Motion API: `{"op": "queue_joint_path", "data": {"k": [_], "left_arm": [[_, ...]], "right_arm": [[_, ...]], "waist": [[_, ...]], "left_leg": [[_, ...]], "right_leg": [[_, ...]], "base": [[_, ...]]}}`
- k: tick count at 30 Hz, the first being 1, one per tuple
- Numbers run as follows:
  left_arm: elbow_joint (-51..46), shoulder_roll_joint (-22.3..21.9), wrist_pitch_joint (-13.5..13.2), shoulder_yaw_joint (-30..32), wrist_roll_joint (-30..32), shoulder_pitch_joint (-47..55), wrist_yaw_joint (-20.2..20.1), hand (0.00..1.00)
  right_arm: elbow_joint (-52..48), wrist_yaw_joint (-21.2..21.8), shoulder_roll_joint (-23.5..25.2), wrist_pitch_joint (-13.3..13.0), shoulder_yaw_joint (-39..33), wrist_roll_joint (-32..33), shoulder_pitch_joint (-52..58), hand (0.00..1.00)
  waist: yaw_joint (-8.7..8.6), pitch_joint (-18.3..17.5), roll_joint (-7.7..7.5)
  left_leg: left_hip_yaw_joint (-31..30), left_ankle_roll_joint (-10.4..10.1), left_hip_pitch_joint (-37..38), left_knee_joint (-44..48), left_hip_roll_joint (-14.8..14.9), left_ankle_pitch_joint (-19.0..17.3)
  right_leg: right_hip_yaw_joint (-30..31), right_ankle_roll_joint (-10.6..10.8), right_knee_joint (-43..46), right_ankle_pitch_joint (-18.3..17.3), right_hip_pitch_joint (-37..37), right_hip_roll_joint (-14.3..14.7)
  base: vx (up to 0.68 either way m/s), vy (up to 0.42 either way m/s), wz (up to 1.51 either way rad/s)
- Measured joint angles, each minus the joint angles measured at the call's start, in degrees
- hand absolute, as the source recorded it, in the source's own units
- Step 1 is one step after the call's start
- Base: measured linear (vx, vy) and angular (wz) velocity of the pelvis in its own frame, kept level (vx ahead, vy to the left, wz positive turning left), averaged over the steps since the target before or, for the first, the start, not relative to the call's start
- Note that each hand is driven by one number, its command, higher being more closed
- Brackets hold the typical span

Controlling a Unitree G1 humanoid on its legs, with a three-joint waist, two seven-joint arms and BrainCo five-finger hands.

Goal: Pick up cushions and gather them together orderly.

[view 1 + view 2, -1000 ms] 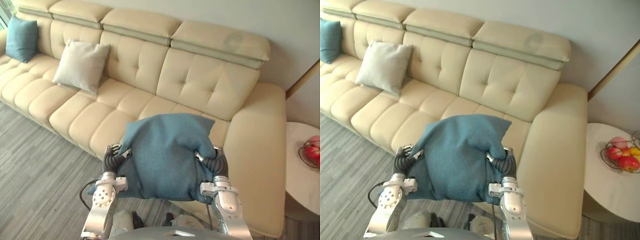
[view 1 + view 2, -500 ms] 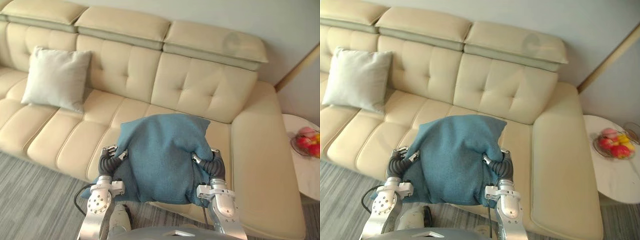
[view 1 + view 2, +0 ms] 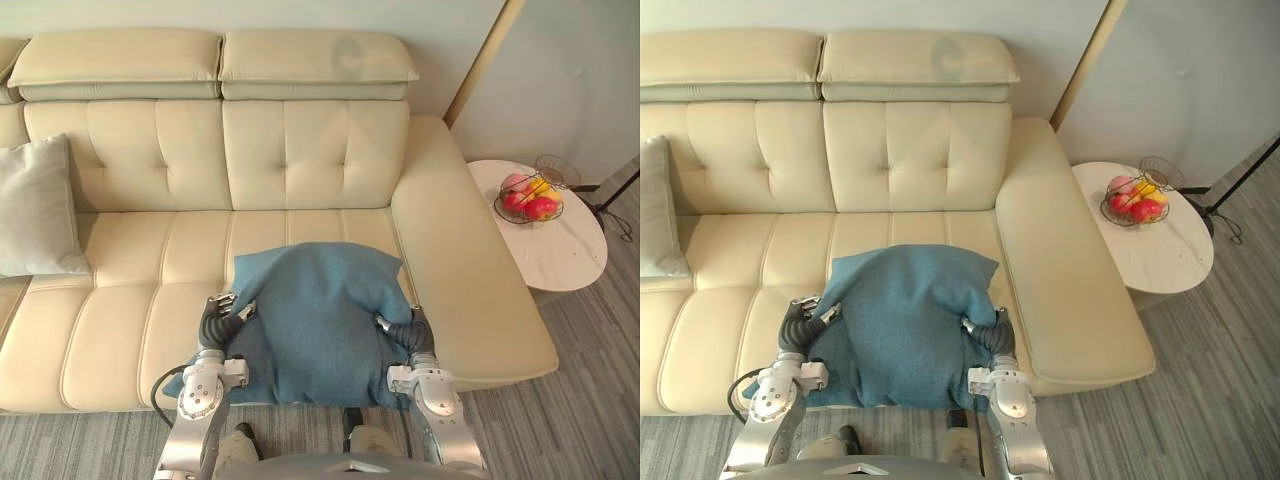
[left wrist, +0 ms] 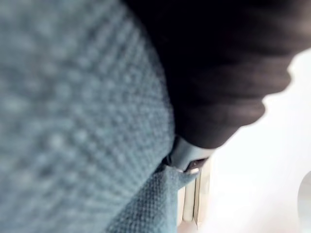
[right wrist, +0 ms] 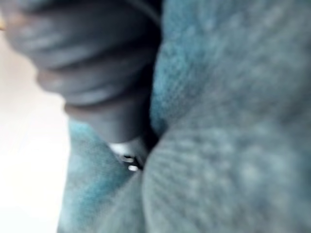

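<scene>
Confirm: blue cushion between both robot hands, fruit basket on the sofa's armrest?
No. The fruit basket stands on the round side table beside the sofa, not on its armrest; the left eye view shows it. The blue cushion is between the left robot hand and right robot hand.

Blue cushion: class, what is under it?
The seat of the cream sofa shows around the blue cushion; the part beneath is covered. The left robot hand and right robot hand show at its sides, partly buried in the cloth.
</scene>
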Motion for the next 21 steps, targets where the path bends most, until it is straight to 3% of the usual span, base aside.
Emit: {"op": "queue_joint_path", "data": {"k": [12,17,21], "left_arm": [[-0.23,0.08,0.0,1.13,0.76,-4.84,1.8,1.0],[0.23,0.41,0.0,1.49,3.41,-17.35,8.54,1.0],[4.73,3.44,-0.02,2.22,4.99,-34.78,17.04,1.0]], "right_arm": [[0.17,-1.17,-0.16,0.0,0.27,-0.6,-6.06,1.0],[2.46,-7.11,-1.09,0.01,0.74,-2.8,-19.45,1.0],[2.51,-16.18,-0.93,0.08,1.01,-4.38,-35.04,1.0]], "waist": [[0.35,-0.14,0.85],[1.16,2.1,2.2],[2.93,4.45,2.77]], "left_leg": [[0.42,0.29,-4.46,-1.64,-0.53,1.82],[0.58,1.02,-9.7,-2.15,-0.72,4.06],[0.33,1.36,-18.12,0.0,-0.25,5.56]], "right_leg": [[0.12,-0.17,-6.05,4.61,-2.64,0.06],[0.2,-0.89,-5.16,7.07,-8.63,-0.12],[0.06,-0.73,-1.35,7.18,-17.7,-0.18]], "base": [[-0.01,-0.004,-0.01],[-0.11,0.031,0.0],[-0.19,0.003,0.03]]}}
